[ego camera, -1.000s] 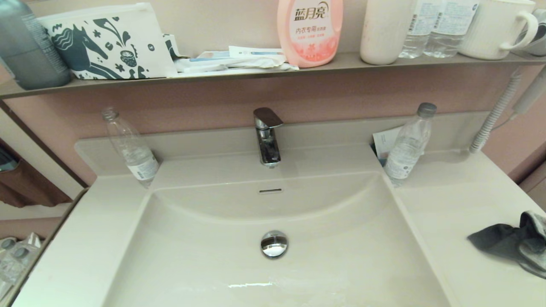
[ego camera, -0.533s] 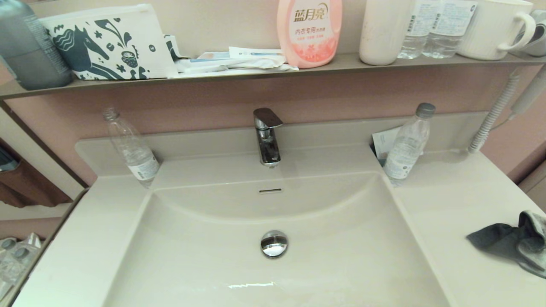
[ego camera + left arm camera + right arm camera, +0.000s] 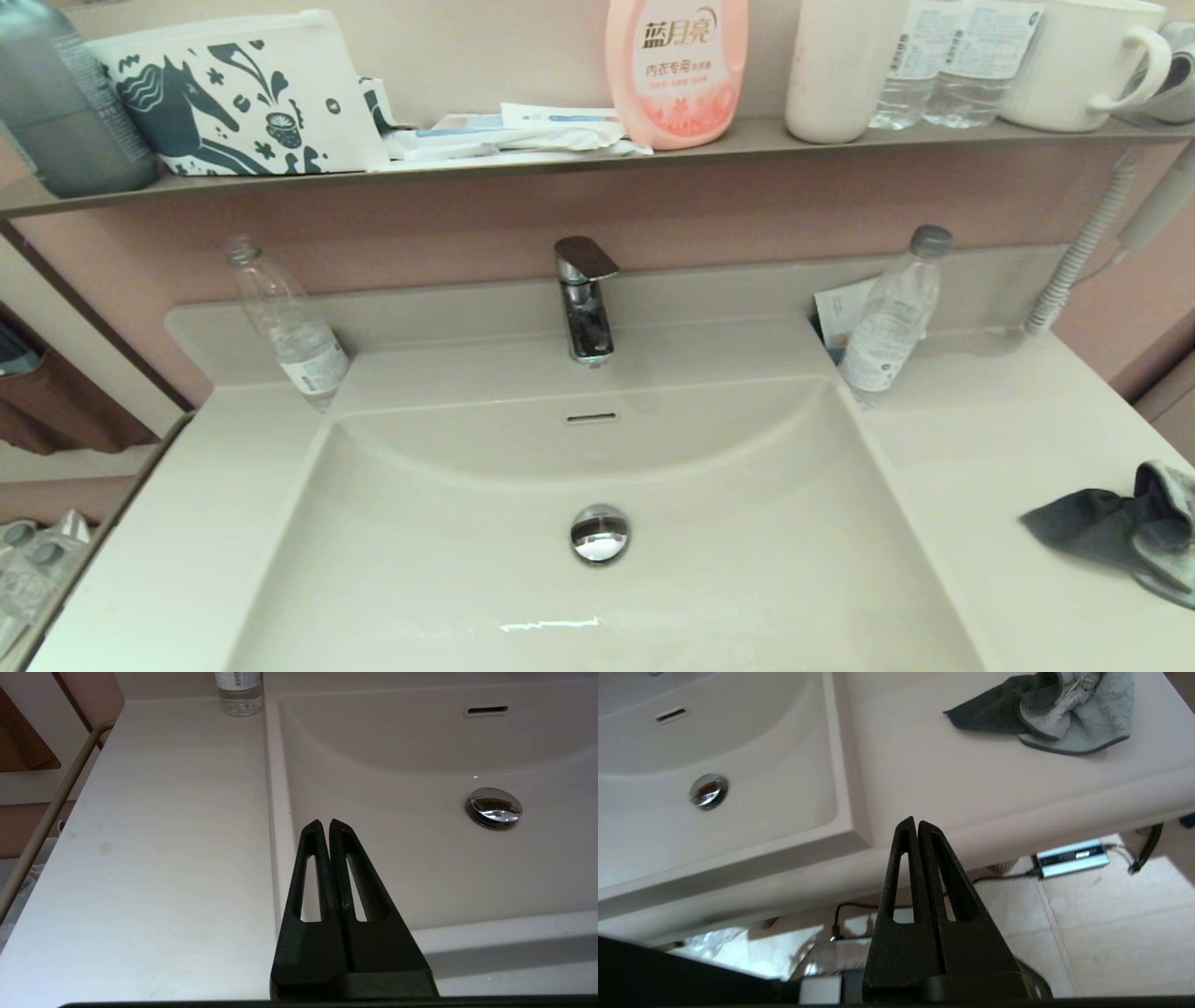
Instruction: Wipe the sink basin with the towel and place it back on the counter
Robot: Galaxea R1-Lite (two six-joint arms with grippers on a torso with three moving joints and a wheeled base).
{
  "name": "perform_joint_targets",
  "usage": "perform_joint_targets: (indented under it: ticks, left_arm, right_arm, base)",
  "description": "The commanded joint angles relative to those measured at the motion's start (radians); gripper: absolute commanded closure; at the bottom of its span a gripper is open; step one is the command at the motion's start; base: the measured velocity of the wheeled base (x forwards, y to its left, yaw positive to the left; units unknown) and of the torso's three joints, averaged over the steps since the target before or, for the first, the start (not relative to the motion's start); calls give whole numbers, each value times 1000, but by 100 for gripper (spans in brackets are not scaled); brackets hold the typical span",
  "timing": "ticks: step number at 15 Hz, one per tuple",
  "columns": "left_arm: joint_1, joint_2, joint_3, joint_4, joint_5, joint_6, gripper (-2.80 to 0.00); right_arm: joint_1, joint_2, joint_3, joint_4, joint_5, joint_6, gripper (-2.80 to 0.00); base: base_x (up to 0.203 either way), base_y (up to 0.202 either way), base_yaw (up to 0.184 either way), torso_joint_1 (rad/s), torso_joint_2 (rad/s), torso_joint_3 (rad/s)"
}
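Head view: the towel point(image 3: 1116, 537) lies crumpled on the tabletop point(image 3: 980, 485), to the right of the sink basin point(image 3: 597, 579); neither hand appears.

Left wrist view: your left hand point(image 3: 325, 823), fingers pressed together, hovers over the basin's rim.

Right wrist view: your right hand point(image 3: 913, 822), likewise closed and empty, sits well short of the towel point(image 3: 1045, 714). It is probably soft and light; pinch a raised fold.

Left hand point(image 3: 325, 822) and right hand point(image 3: 912, 821) both empty, fingers pressed together, each apart from any surface.
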State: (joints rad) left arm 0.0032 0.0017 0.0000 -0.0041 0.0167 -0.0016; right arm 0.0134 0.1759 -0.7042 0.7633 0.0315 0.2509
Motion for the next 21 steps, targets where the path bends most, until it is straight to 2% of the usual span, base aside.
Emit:
perform_joint_targets:
  ticks: [1,5,7,9,18,21]
  left_arm:
    - [0,1,0,0,0,0,0]
    - [1,1,0,0,0,-1,0]
    - [1,1,0,0,0,-1,0]
    - [1,1,0,0,0,-1,0]
    - [0,1,0,0,0,-1,0]
    - [1,1,0,0,0,-1,0]
  right_arm:
    - [-6,-89,155,-131,0,-11,0]
    - [-11,-166,507,-515,-31,-94,0]
    - [-12,-173,634,-679,-43,-202,0]
    - [-12,-176,702,-782,-43,-302,0]
    - [-12,-176,704,-757,-36,-286,0]
    - [-12,-176,703,-757,-39,-251,0]
  base:
    - [0,0,0,0,0,0]
    - [0,0,0,0,0,0]
    - [0,0,0,0,0,0]
    - [0,0,0,0,0,0]
    - [0,0,0,0,0,0]
    - [0,0,0,0,0,0]
